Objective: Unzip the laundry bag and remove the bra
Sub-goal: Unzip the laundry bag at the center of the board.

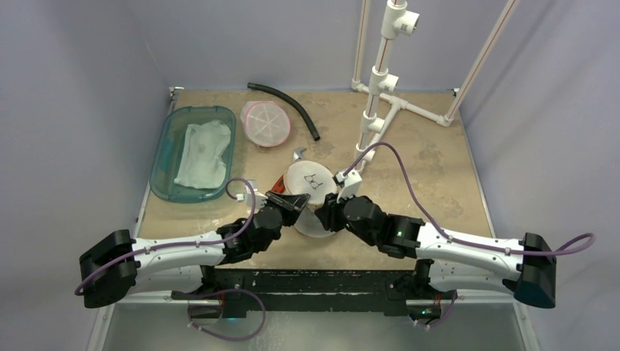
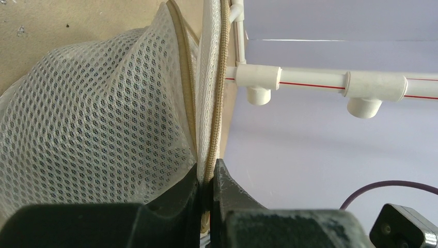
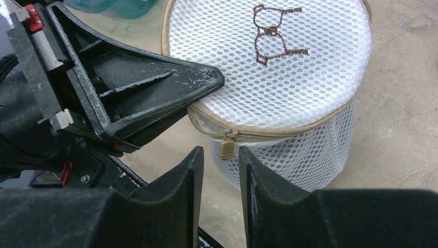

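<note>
That bag looked like light, floppy mesh, so left fingers pinched its rim tight while right fingers sat narrowly apart, empty, the tiny slippery pull just ahead.

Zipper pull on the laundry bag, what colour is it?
The zipper pull is tan, a beige-brown; it shows best in the right wrist view.

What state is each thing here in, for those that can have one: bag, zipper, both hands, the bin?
laundry bag: upright, partly unzipped, with a gap between the zipper edges.
zipper pull: hanging at the front seam, not gripped.
left hand: shut on the laundry bag's beige rim.
right hand: open, fingertips either side of the zipper pull.
teal bin: uncovered, white cloth inside.
</note>
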Tool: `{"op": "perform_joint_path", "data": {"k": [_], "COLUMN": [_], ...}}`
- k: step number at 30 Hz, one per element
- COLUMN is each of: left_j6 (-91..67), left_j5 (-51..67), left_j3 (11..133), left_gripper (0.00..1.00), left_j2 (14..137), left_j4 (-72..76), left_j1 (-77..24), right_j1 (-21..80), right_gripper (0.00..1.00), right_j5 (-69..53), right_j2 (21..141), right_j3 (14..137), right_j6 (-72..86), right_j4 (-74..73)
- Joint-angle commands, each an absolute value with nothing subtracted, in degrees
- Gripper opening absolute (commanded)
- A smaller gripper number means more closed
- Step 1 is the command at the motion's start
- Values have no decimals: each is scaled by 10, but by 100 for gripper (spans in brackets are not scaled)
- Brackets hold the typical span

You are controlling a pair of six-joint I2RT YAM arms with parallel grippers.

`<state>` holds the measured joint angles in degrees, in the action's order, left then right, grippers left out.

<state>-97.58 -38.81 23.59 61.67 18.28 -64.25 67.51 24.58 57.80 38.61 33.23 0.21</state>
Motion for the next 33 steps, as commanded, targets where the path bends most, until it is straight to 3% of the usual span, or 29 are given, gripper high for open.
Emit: {"op": "perform_joint_path", "data": {"k": [1,9,24,29,33], "left_j6": [-978,-976,-977,-976,-976], "left_j5": [-400,-399,-399,-400,-401], "left_j3": [233,234,234,232,232], "left_gripper": [0,0,0,0,0], "left_j2": [604,593,592,591,588], "left_j4": [189,178,174,173,171], "left_j1": [-640,-640,-640,-640,-641], "right_j1": [678,678,679,678,679], "right_gripper": [33,26,5,4,22], "right_j5": [267,288,290,283,278], "right_j2": [593,603,595,584,566], "right_j3": [413,409,408,404,399], "right_j6": [341,354,346,342,338], "right_j4": [1,-6,-2,10,14]}}
